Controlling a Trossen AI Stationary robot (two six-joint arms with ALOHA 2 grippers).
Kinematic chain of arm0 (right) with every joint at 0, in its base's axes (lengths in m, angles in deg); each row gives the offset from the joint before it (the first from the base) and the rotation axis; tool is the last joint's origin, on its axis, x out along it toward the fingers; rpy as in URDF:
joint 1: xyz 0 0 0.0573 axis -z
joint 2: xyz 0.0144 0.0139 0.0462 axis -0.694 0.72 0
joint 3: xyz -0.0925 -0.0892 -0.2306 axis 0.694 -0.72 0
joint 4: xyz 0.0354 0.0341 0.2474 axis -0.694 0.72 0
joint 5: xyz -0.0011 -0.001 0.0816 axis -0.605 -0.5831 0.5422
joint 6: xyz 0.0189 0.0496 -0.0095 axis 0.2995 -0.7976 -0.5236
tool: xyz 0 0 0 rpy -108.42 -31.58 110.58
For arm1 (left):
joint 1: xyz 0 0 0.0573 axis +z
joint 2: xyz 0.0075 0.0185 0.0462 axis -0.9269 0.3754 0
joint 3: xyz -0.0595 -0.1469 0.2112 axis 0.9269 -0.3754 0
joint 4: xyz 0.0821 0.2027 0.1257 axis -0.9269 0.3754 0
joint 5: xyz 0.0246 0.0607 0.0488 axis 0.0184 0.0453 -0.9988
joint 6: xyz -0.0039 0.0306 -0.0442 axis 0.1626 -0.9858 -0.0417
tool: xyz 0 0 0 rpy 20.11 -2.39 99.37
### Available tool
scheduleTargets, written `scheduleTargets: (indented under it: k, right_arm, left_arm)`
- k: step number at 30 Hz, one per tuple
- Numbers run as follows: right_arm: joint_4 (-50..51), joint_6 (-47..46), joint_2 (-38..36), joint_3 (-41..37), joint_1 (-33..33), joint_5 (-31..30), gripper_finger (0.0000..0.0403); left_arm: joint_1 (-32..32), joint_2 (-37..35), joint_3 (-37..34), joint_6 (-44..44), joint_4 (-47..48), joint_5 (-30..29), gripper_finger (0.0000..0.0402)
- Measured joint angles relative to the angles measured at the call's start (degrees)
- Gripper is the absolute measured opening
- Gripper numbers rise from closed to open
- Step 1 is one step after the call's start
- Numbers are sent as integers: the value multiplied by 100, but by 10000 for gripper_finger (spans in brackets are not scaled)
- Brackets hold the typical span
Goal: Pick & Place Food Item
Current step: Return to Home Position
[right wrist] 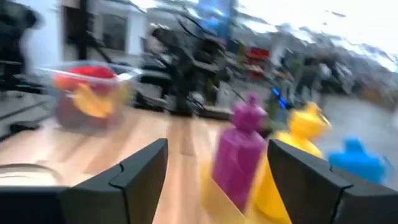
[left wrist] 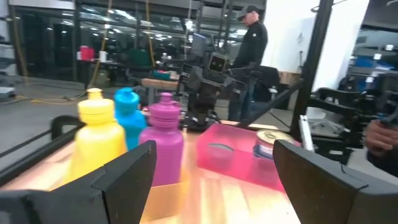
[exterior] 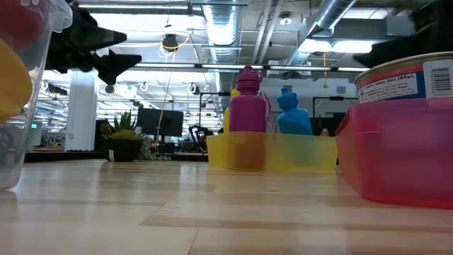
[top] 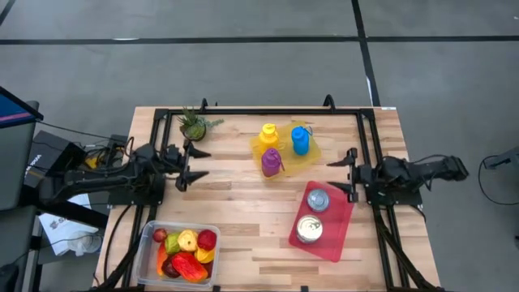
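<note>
Wooden table [top: 243, 212] is seen bearing, nearest, the red bin [top: 333, 244], where the tuna can [top: 309, 229] is stood upright. It is judged rigid, smooth and fairly heavy, best gripped across its sides. Farther back, left gripper [top: 199, 162] and right gripper [top: 332, 175] are held open, empty.

On the counter [top: 243, 203], a plant [top: 193, 126] sits at the back left. Three bottles [top: 272, 161] stand in a bin [top: 315, 156] at the back middle. Two cans [top: 309, 229] sit one behind the other in a tray [top: 336, 239] at the front right. A box [top: 148, 235] of food [top: 186, 253] sits at the front left. The left gripper [top: 203, 161] is left of the bottles, and the right gripper [top: 332, 175] is right of them.
</note>
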Motion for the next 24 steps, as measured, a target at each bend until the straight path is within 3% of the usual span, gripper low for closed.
scheduleTargets:
  k: [8, 17, 24]
  right_arm:
    - [170, -1307, 239, -2, 1139, 175, 254]
    - [201, -1551, 965, 0, 1240, 336, 248]
    - [201, -1904, 1113, 0, 1234, 336, 249]
  left_arm:
    - [546, -2, -2, 127, 188, 239, 315]
    - [537, 0, -2, 182, 950, -50, 315]
    - [454, -199, -2, 264, 897, 444, 315]
